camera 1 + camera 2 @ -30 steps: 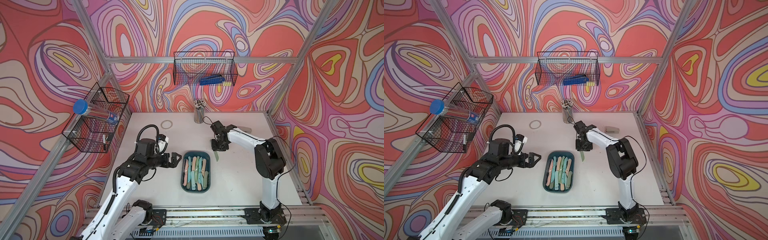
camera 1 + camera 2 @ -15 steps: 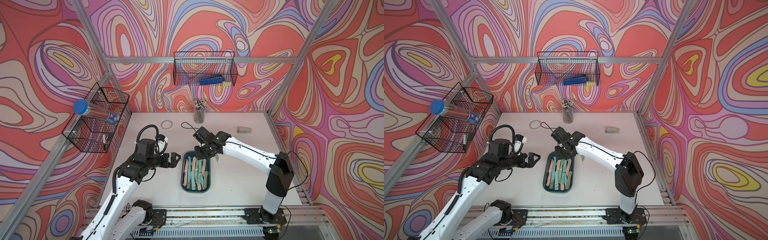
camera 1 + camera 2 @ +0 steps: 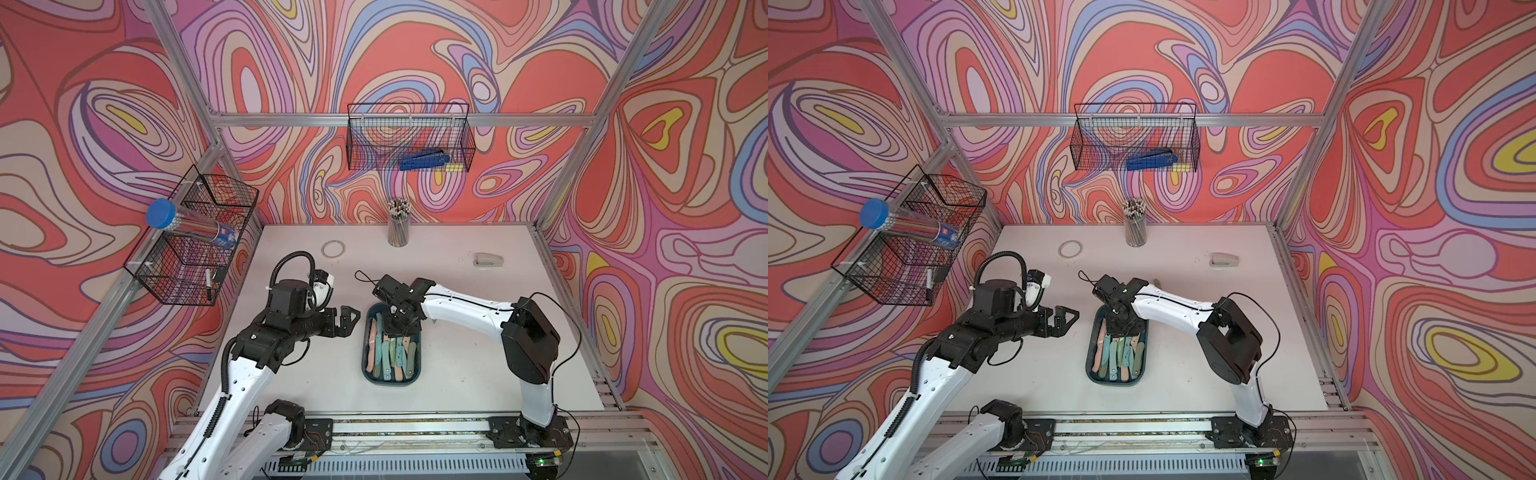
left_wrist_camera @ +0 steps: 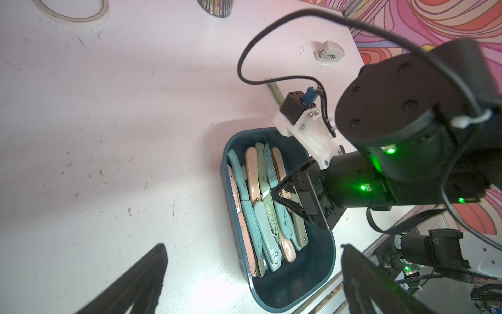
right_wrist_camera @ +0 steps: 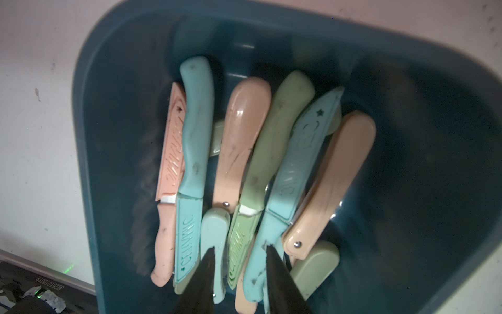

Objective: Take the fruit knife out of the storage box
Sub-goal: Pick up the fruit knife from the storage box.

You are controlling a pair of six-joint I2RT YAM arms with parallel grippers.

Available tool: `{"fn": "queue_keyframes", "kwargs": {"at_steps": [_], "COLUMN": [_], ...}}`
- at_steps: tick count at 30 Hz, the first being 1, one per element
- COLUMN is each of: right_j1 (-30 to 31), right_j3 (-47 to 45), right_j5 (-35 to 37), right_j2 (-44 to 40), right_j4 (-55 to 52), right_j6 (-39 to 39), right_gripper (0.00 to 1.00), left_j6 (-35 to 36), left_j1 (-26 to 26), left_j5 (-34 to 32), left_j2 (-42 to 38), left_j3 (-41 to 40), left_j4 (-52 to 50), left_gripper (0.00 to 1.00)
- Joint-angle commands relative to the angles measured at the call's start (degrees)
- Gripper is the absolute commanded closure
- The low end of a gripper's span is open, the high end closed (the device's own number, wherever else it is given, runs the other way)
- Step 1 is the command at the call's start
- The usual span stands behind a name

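Hovering in storage box (image 5: 434, 136): right end effector (image 5: 239, 250) half-spread over green "CERAMIC" sheath (image 5: 239, 231); left end effector (image 3: 351, 321) spread.

A pencil cup (image 3: 398, 226), tape ring (image 3: 333, 249) and stapler (image 3: 488, 260) are sitting on the table (image 3: 457, 374); a wire basket (image 3: 409, 137) is hanging behind.

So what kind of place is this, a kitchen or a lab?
Probably a robot test cell, not a kitchen: left arm and right arm bolted to a base rail, inside an aluminium frame with swirl-printed walls.
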Motion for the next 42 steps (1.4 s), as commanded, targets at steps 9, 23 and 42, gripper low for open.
{"fn": "queue_keyframes", "kwargs": {"at_steps": [9,23,42], "right_j1": [0.35,0.26,0.26], "right_j3": [1.17,1.56,1.2], "right_j5": [1.68,1.73,4.31], "right_j2": [7.46,8.82,-2.18], "right_j4": [1.74,3.34,2.96], "right_j6": [0.94,0.48,1.15], "right_gripper": [0.7,0.89,0.98], "left_j6": [1.11,1.11,1.11], "left_j1": [-0.31,-0.38,-0.58], "left_j5": [-0.18,-0.73,-0.89], "left_j2": [-0.83,-0.93,-0.83], "left_j3": [0.93,0.88,0.83], "left_j4": [-1.62,-1.6,-1.67], "left_gripper": [0.01,0.01,0.01]}}
